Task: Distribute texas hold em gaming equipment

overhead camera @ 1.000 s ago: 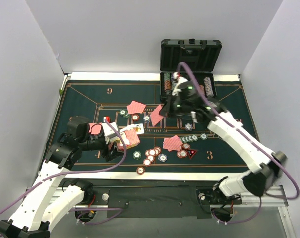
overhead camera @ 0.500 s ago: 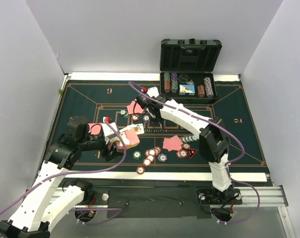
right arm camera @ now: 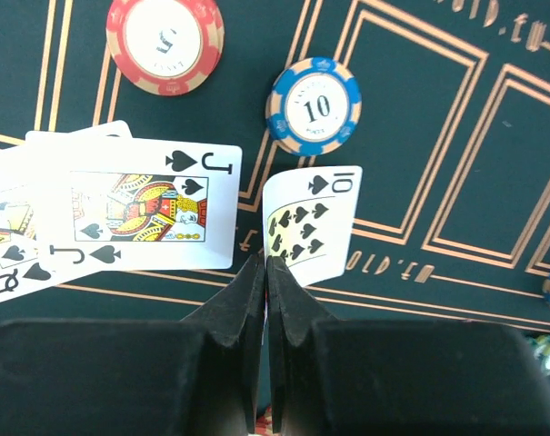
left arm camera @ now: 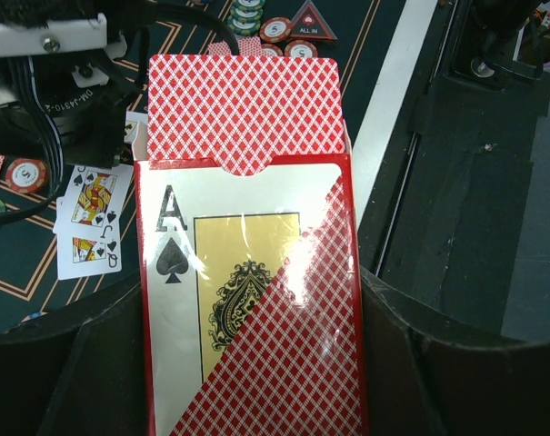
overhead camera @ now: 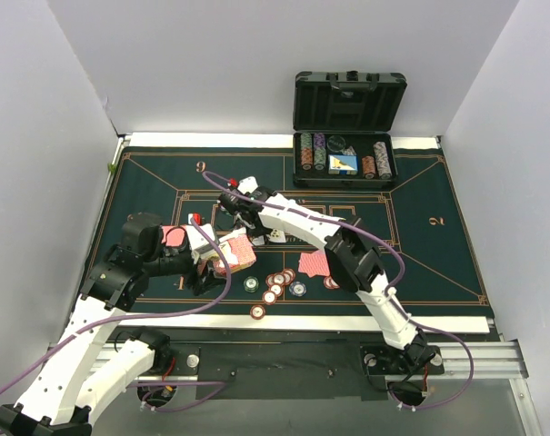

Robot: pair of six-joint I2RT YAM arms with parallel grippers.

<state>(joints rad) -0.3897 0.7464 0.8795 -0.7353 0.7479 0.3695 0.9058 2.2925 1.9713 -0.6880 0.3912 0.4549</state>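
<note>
The right arm (overhead camera: 302, 222) has swept leftward from in front of the black case (overhead camera: 349, 100) to the left-centre of the green mat (overhead camera: 147, 182), while the left arm (overhead camera: 120, 272) has not shifted. The mat covers most of the bench (overhead camera: 211, 141), and the open case sits at its far edge with rows of chips (overhead camera: 315, 153) inside.

The left pincer (left arm camera: 247, 318) grips a card box (left arm camera: 256, 318) by its two sides, an ace of spades printed on its front and red-backed cards (left arm camera: 243, 109) sticking out of its open end.

The right pincer (right arm camera: 265, 263) hangs just above the mat with its jaws pressed together. The near edge of a ten of spades (right arm camera: 311, 222) meets their tips (whether it is actually pinched I cannot tell). Just beside it on the mat lies a face-up jack of spades (right arm camera: 152, 209), overlapping other cards. Beyond them lie a red chip (right arm camera: 164, 41) and a blue chip (right arm camera: 313, 106), apart from each other.
</note>
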